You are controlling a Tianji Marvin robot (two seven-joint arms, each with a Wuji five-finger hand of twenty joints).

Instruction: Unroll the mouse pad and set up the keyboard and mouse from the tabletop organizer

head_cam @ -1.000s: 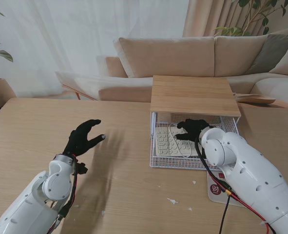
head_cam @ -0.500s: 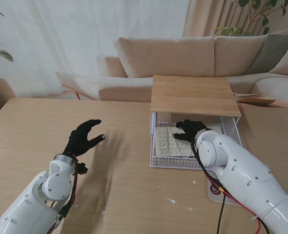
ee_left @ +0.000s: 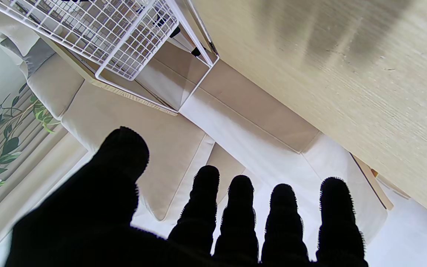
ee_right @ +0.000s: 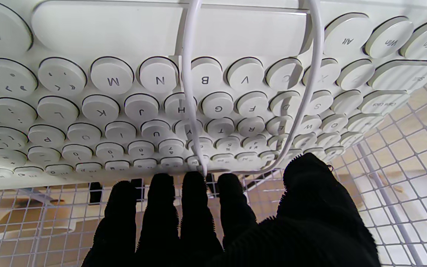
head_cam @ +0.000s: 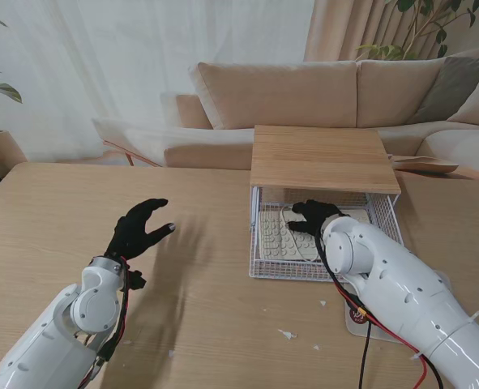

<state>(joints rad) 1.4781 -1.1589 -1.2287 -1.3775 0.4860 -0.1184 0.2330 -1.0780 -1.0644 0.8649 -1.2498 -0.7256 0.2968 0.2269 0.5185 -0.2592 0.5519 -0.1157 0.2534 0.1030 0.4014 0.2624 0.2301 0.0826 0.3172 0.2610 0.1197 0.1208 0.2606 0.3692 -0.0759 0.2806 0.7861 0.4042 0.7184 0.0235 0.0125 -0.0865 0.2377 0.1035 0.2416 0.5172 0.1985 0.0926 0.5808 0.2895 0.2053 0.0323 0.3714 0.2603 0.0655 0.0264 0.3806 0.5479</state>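
**Right hand inside wire drawer over keyboard; left hand idle over table**

Wooden table (head_cam: 53,211) fills the lower frame of the stand view, beige sofa (head_cam: 304,93) behind it. Tabletop organizer (head_cam: 324,158), wood top over a white wire basket (head_cam: 259,263), sits centre-right. Keyboard (head_cam: 284,239), cream with round keys, lies flat in the basket; its white cable (ee_right: 189,92) loops across the keys. Right hand (head_cam: 316,215) reaches into the basket above the keyboard, fingers (ee_right: 195,200) extended side by side, tips at the keyboard's far edge near the cable; holds nothing. Contact with the keyboard: cannot tell. Left hand (head_cam: 138,228) hovers centre-left over bare table, fingers spread, empty. Mouse and mouse pad not identifiable.
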